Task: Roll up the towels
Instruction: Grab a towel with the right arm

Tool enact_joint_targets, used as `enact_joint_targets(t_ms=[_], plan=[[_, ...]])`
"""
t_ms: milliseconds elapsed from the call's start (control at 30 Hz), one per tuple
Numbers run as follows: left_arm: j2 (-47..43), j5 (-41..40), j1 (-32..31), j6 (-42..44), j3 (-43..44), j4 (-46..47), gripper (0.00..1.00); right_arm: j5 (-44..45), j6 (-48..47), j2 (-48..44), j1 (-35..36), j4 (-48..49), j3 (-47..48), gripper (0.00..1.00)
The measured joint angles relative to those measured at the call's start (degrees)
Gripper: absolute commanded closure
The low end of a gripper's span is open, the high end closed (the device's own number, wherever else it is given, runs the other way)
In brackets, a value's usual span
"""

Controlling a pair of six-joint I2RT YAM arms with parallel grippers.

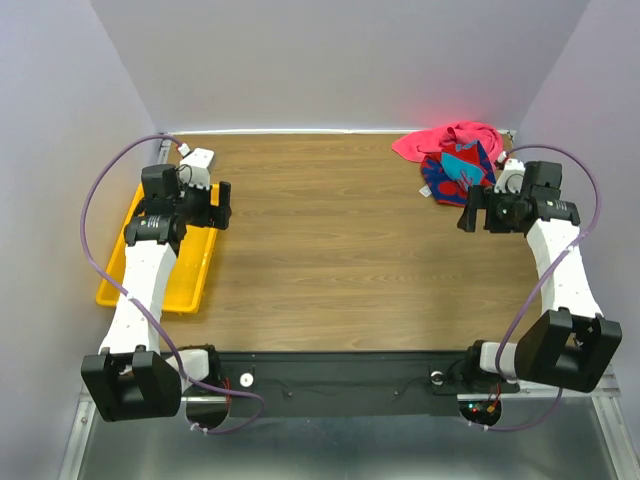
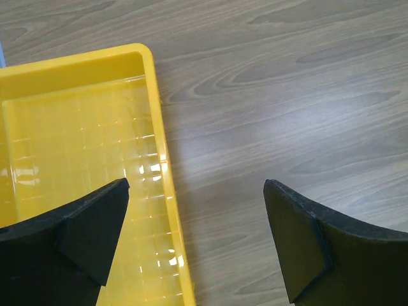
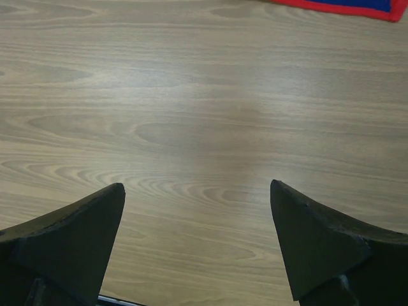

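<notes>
Two towels lie bunched at the table's back right corner: a plain pink-red towel (image 1: 453,138) and, in front of it, a patterned red, navy and teal towel (image 1: 456,175). A strip of the patterned towel (image 3: 344,5) shows at the top edge of the right wrist view. My right gripper (image 1: 468,213) (image 3: 197,217) hangs open over bare wood, just in front of the patterned towel and apart from it. My left gripper (image 1: 224,205) (image 2: 196,217) is open too, with nothing in it, above the right rim of the yellow tray at the far left side.
A yellow plastic tray (image 1: 112,285) (image 2: 159,127) lies along the left edge of the wooden table (image 1: 330,250), with nothing in the part I see. Grey walls close in the back and sides. Purple cables loop off both arms.
</notes>
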Motion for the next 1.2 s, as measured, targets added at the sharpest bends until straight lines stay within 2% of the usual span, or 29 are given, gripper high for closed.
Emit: enact_joint_targets(t_ms=[100,267,433,733,967,1000,1033,1067,1167,1200], plan=[[0.28,0.07,0.0,0.15,0.98,-0.46,0.01,1.27,-0.57,2.05,0.0,-0.24,1.99,0.0],[1.92,1.18,0.0,0.04,5.44,-0.52,0.01,4.48,-0.5,11.13,0.0,1.11,9.01,0.01],[3.02,2.97,0.0,-0.48,7.3,-0.48,0.01,6.8,0.7,20.5,0.0,2.03,14.86,0.05],[4.11,4.68,0.0,-0.52,7.93,-0.48,0.01,7.89,4.96,44.5,-0.02,3.93,32.83,0.13],[4.66,5.27,0.0,-0.52,7.93,-0.48,0.01,8.09,7.43,54.95,-0.11,4.28,42.42,0.22],[4.76,5.35,0.0,-0.5,7.93,-0.48,0.01,7.96,7.8,55.74,-0.11,4.31,43.23,0.33],[4.85,5.42,0.0,-0.5,7.93,-0.48,0.01,7.78,8.2,56.08,-0.11,4.31,43.65,0.39],[5.01,5.44,0.0,-0.48,7.93,-0.48,0.01,7.56,8.44,56.48,-0.11,4.28,44.11,0.56],[5.55,5.46,0.0,-0.48,7.93,-0.46,0.01,6.54,9.05,56.72,-0.11,4.35,44.68,0.82],[5.77,5.49,0.0,-0.48,7.93,-0.46,0.01,6.38,9.27,56.72,-0.11,4.33,44.7,1.0]])
